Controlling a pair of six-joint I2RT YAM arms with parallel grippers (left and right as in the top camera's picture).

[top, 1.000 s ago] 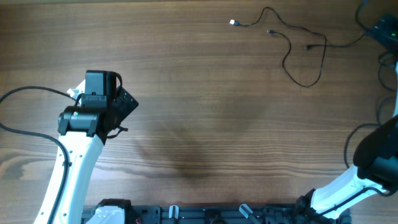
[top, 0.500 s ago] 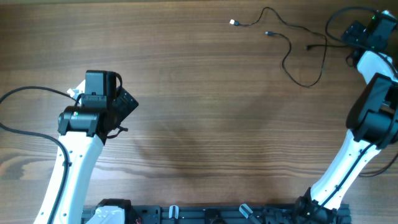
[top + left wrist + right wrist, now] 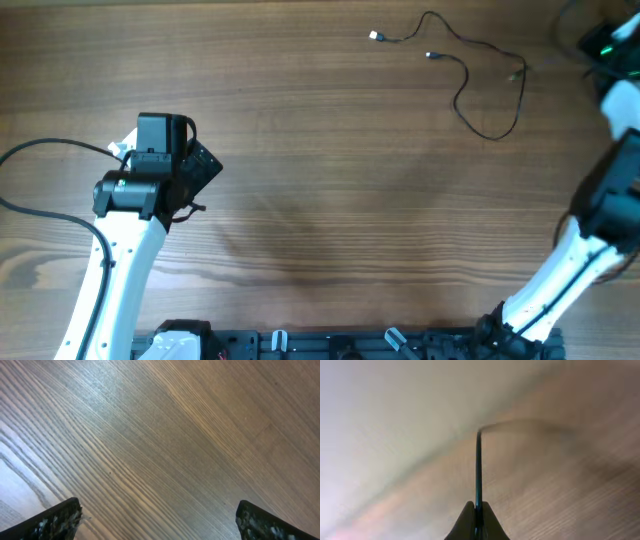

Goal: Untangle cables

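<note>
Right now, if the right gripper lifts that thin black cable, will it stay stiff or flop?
Probably floppy: the cable lies in loose curves on the table. Likely very light, being so thin. It might slip, since the right gripper seems to pinch just one narrow strand.

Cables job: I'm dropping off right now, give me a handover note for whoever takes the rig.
Left gripper: open, empty, at the left.
Right gripper: shut, pinching one thin strand of the cables; that view is blurred.
Cables: loose looping bunch at the overhead view's top right, pale tip at its left end.
Done: one strand gripped.
To do: draw the strands apart; none looks separated yet.
</note>
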